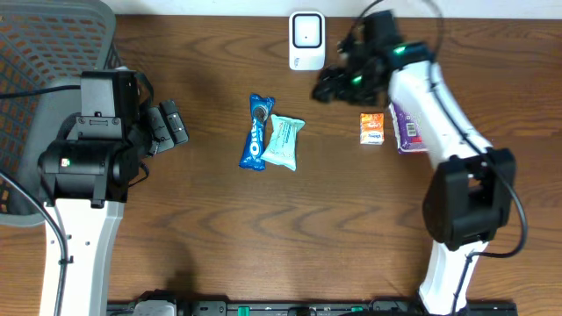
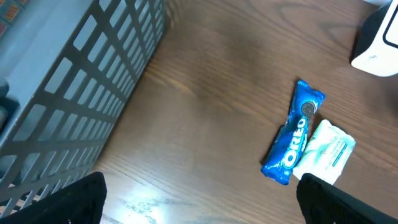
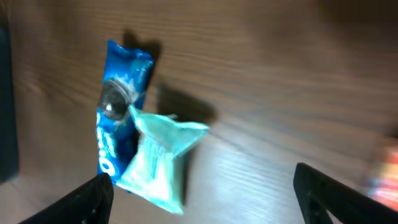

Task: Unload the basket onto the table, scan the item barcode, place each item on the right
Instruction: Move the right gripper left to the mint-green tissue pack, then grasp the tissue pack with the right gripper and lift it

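Observation:
A blue Oreo pack (image 1: 256,132) lies mid-table, and a pale teal packet (image 1: 283,142) rests against its right side. Further right are a small orange box (image 1: 372,128) and a purple packet (image 1: 408,127), the latter partly under the right arm. The white barcode scanner (image 1: 306,39) stands at the back centre. My right gripper (image 1: 322,89) hovers open just right of and below the scanner. In its wrist view the teal packet (image 3: 158,165) and Oreo pack (image 3: 118,106) lie below, nothing between the fingers (image 3: 87,200). My left gripper (image 1: 174,125) is open at the left, empty (image 2: 202,208).
A grey mesh basket (image 1: 53,53) fills the back left corner, right beside the left arm; its wall (image 2: 74,81) shows close in the left wrist view. The scanner (image 2: 379,43) sits at that view's top right. Bare wood lies between the left gripper and the Oreo pack (image 2: 292,134).

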Robot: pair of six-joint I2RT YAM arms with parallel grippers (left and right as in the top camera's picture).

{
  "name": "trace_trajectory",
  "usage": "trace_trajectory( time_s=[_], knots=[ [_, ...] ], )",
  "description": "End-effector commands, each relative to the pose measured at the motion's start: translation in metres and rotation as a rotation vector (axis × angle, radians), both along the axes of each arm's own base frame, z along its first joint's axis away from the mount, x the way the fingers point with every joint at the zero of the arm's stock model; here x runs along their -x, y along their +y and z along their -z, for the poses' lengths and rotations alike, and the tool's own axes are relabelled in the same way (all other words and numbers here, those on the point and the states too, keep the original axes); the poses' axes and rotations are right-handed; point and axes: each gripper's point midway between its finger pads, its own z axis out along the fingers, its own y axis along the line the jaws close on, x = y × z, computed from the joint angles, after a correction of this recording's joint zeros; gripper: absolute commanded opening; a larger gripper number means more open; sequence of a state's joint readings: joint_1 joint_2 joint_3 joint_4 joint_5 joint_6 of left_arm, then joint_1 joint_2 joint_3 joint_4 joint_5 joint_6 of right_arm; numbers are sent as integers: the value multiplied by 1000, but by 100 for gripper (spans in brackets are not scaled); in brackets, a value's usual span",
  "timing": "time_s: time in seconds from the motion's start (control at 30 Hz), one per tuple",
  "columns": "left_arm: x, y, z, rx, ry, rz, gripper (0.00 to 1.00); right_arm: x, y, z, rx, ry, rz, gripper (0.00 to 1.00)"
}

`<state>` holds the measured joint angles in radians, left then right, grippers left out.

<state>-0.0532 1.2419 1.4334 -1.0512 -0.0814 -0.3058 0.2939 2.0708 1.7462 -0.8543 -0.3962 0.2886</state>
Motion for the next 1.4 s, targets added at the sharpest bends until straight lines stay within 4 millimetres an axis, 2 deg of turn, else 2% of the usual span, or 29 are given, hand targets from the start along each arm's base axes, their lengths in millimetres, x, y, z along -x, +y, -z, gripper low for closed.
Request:
trace_trajectory(
  time_s=[0.0,0.2,0.33,0.43,0.5,0.57,0.7,0.8,0.97,1.2,1.37],
  knots=[
    [-1,3,-3,-15,-2,2,98,22,25,28,-27,105,72,84],
    [-1,3,-3,-15,-2,2,98,52,63,62,-97,146,38,79],
    [-1,3,-3,-15,-2,2,98,59,71,75,-113,143,42,77],
    [-1,3,-3,-15,-2,2,98,59,70,83,-109,132,57,69],
    [-1,3,-3,-15,-2,2,98,61,63,95,-76,135,77,59],
    [-1,3,-3,-15,-2,2,98,62,62,101,-73,133,78,53],
    [-1,3,-3,-15,-2,2,98,58,53,106,-18,90,70,25],
    [-1,3,-3,-15,-2,2,98,51,50,100,4,55,50,1],
    [-1,3,-3,-15,-2,2,98,32,18,70,187,-8,70,1],
    [-1,3,-3,-15,-2,2,98,12,-55,18,690,-158,195,1],
    [-1,3,-3,-15,-2,2,98,12,-87,5,980,-253,236,1]
  ],
)
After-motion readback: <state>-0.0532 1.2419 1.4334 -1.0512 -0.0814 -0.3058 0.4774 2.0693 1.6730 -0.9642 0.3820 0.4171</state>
